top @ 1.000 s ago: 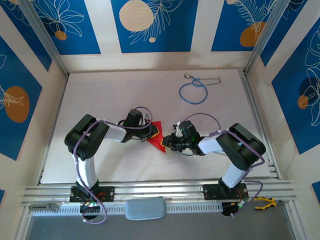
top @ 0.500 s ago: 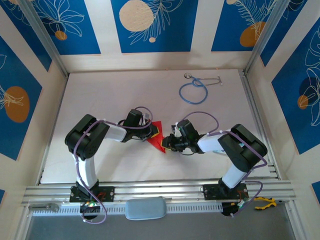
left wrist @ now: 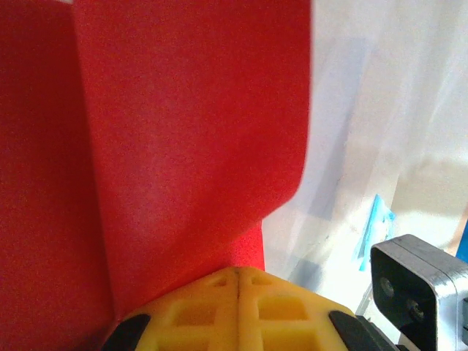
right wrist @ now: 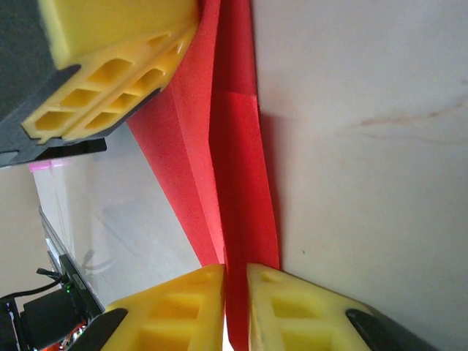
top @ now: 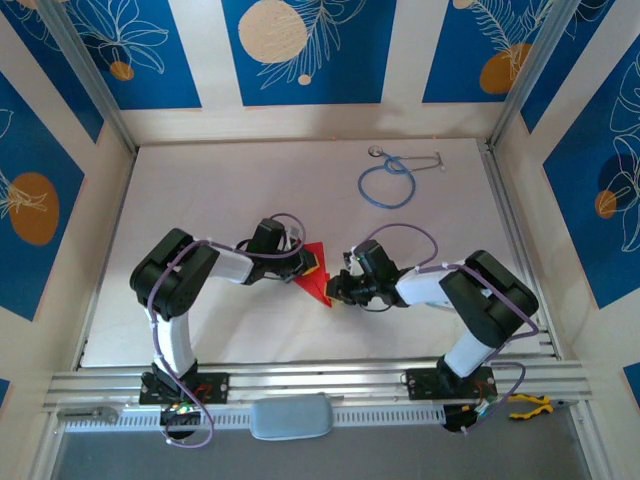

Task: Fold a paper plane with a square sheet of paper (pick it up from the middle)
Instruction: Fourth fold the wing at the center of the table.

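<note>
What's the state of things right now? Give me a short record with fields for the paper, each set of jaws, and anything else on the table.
paper: red paper, partly folded, overlapping layers and a crease showing
location: middle of the table, between the two arms
left jaws: shut on one edge of the paper
right jaws: partly open at the opposite end, paper between the yellow pads
other item: blue stethoscope, far right part of the table, well apart from the paper
fold stage: not yet a finished dart shape
</note>
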Robot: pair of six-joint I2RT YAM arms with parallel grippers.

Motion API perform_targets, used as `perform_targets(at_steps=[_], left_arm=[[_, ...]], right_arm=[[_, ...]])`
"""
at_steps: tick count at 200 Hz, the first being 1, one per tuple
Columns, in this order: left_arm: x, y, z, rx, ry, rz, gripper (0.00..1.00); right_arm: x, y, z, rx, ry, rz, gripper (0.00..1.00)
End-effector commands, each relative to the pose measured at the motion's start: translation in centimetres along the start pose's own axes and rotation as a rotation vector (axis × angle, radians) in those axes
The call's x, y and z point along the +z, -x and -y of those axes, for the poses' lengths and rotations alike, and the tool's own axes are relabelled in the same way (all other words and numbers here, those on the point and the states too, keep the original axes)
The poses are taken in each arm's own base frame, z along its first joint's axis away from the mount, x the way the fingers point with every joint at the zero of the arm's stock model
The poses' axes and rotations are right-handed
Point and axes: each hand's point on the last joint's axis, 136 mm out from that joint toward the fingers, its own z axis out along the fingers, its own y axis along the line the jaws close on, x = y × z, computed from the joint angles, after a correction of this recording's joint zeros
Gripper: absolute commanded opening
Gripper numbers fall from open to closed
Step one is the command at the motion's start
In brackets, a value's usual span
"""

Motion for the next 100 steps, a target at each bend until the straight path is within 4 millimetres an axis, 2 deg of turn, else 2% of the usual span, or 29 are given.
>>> perform_targets(at_steps=[1,42,78,100], left_arm=[[0.6,-1.3,-2.4,-0.031,0.069,-0.037,0.01],[0.7,-1.3,-2.5,-0.035,0.069,-0.039,0.01],[0.7,-1.3,-2.5,-0.037,0.068,-0.038,0.01],[0.7,-1.3,-2.6,-0.038,0.070,-0.036,0.01]], right_arm=[[-0.4,-2.2,1.8,0.030,-0.057,-0.071,0.17],[-0.2,-3.0,2.6,0.035,-0.083,-0.099,0.16],[0.0,-3.1,2.8,0.046,-0.084,-0.106,0.08],[-0.1,-3.1,2.7,0.055,-0.075,-0.109,0.08]])
